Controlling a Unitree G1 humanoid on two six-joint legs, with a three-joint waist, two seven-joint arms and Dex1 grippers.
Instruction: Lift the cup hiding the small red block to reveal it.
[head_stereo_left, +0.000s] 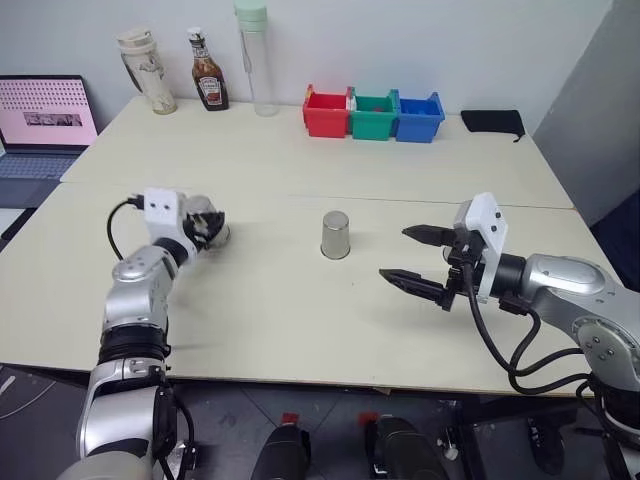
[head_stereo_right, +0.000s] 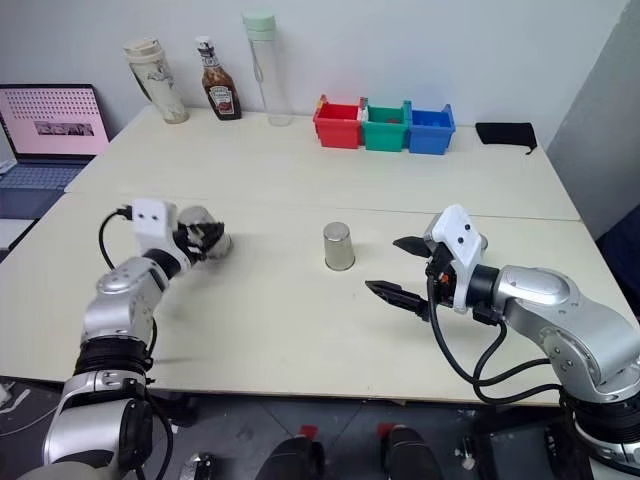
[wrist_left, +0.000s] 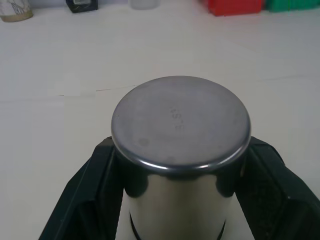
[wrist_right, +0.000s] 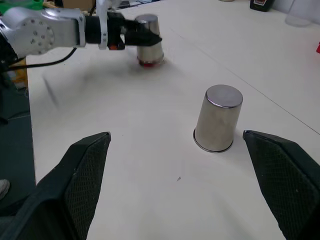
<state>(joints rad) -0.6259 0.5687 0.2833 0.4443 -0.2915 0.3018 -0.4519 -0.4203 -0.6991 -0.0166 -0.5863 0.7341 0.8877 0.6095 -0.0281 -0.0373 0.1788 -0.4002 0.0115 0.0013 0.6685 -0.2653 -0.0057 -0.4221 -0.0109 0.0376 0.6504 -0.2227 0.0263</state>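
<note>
- From the head we look forward and down over the pale counter (head_stereo_left: 300, 330), with the far wall and the row of coloured bins (head_stereo_left: 372, 113) at the top.
- Our two eye views sit side by side and share almost the whole scene, one shifted slightly sideways from the other.
- Our left wrist view looks along the left gripper (wrist_left: 180, 190), very near the steel cup (wrist_left: 180, 125) between its jaws, facing the bins and bottles at the counter's far edge.
- Our right wrist view looks low across the counter, past the right gripper (wrist_right: 180, 200), towards the middle cup (wrist_right: 218, 119) and the left arm beyond; it shares both cups with the eye views.
</note>
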